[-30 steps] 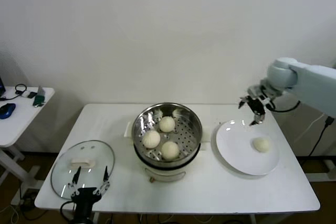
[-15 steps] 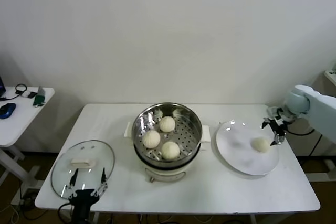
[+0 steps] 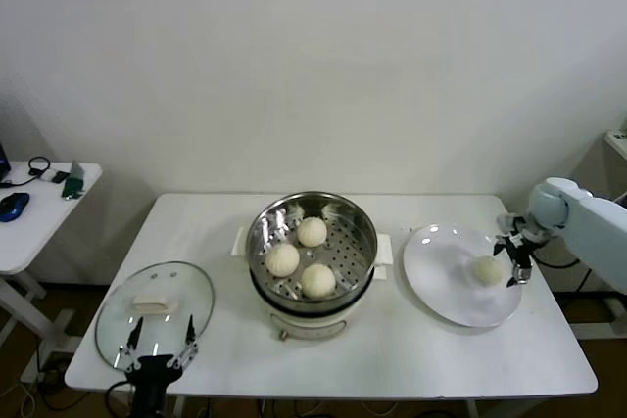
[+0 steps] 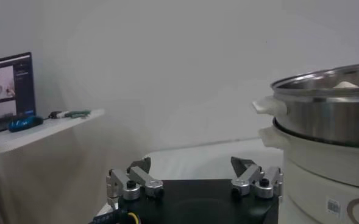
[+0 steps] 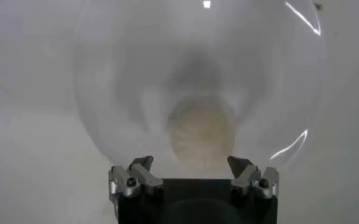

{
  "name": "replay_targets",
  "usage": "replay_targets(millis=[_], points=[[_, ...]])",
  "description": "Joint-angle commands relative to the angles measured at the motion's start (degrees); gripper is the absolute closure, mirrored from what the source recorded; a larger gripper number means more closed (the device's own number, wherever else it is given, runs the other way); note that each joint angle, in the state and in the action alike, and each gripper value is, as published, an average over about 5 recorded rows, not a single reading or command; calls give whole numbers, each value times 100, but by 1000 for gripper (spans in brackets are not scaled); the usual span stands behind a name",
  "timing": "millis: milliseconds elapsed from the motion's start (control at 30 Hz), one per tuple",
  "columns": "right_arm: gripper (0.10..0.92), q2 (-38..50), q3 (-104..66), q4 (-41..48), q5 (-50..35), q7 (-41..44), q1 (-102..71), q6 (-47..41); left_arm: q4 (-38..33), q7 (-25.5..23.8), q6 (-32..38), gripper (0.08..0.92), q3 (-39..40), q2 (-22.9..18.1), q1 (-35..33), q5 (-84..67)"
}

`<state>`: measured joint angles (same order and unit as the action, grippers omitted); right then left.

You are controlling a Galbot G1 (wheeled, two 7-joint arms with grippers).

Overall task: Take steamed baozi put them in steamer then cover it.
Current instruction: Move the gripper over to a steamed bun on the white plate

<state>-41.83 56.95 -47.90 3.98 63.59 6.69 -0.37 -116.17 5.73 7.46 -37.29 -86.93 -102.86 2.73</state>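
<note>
Steel steamer (image 3: 312,247) holding three baozi (image 3: 282,259), white plate (image 3: 441,276) with one baozi (image 3: 487,270), right gripper (image 3: 513,259) spread beside it

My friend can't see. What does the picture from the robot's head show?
The right gripper reaches, open, for the last bun on a white plate. Three buns sit in the steel steamer mid-table; its glass lid lies by the open left gripper.

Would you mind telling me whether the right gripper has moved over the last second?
Yes. The right gripper has swung from above the far edge of the white plate toward the robot's right and downward, and now sits open beside the last baozi.
</note>
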Motion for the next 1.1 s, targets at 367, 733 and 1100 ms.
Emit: replay_targets(millis=[367,733,1100], points=[[203,-660,-433,917,422,104,-227,290,69,-5,-10,177,-19,1,36,24],[203,-708,-562,1055,589,211,-281,408,83,-5,-22,177,-18,-1,66,31],[273,-715,-617,1160,554,264,-177,429,51,27,-29,177,-49,-6,50,38]])
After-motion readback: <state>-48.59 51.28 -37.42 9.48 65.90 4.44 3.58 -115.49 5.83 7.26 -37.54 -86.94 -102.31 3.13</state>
